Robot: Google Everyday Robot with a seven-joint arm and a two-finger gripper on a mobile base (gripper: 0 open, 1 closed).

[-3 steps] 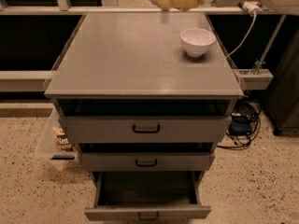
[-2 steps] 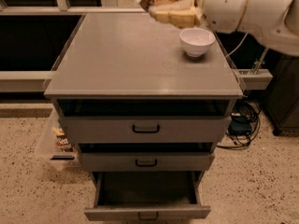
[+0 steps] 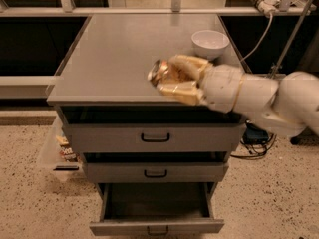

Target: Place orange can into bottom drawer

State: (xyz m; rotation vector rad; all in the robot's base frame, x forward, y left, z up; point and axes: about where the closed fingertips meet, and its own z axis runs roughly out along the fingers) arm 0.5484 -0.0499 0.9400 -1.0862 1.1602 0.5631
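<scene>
Camera view: tool (image 3: 173, 79) clasps one orange can (image 3: 160, 74) above three drawers (image 3: 155, 138).

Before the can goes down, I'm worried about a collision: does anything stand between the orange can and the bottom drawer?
Yes. The tool holds the orange can above the cabinet top, near its front; that top and the two upper drawers lie beneath it. The bottom drawer is open, jutting further forward.
</scene>
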